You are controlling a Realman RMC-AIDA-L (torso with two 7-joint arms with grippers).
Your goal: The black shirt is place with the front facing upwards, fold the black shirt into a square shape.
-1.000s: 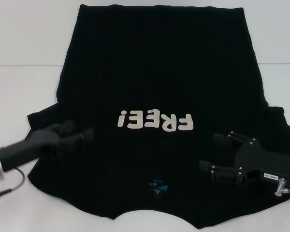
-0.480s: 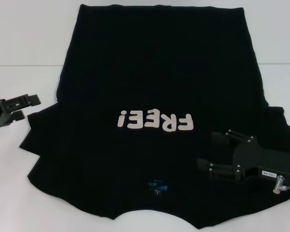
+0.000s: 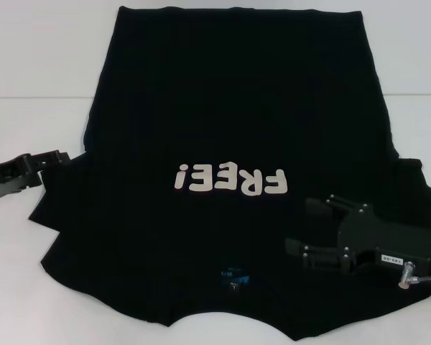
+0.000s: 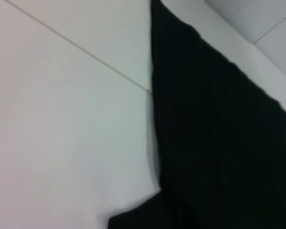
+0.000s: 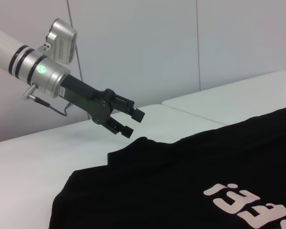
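Right tool (image 3: 307, 227) agape over black shirt (image 3: 230, 93); left tool (image 5: 130, 121) parted, empty.

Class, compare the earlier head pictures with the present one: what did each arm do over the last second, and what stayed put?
The left gripper pulled off the large black fabric T-shirt to its left sleeve edge, fingers open, holding nothing. The right gripper crept slightly leftward over the right side of the shirt, fingers open. The shirt and its white letters did not visibly move.
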